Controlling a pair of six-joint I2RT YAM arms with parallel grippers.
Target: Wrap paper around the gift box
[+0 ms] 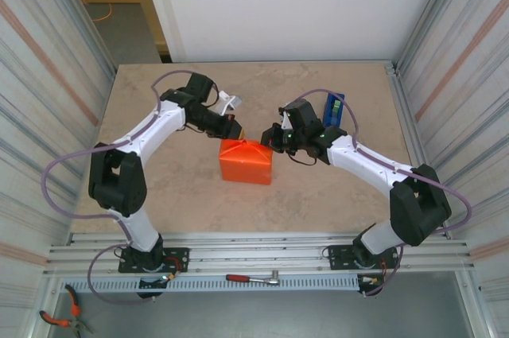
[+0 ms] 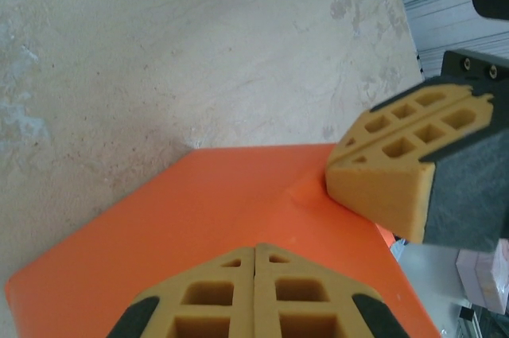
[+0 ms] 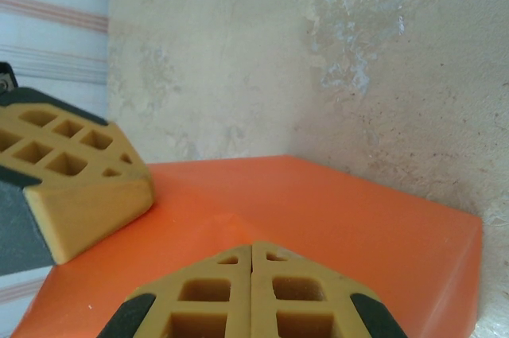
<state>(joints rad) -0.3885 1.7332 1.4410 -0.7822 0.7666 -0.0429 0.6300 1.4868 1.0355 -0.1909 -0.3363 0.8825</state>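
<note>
The left gripper (image 1: 232, 130) and right gripper (image 1: 270, 137), both pressed together empty, sat equally near the far edge of the folded orange paper (image 1: 246, 163), its long axis running left-right.

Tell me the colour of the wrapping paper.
The paper is plain bright orange, no pattern; the right wrist view shows it best.

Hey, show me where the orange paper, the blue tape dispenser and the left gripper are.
orange paper (image 1: 246, 163), top camera, middle of the wrapped parcel.
blue tape dispenser (image 1: 335, 106), top camera, its upright blue side.
left gripper (image 2: 254, 254), left wrist camera, seam between its shut fingertips.
</note>
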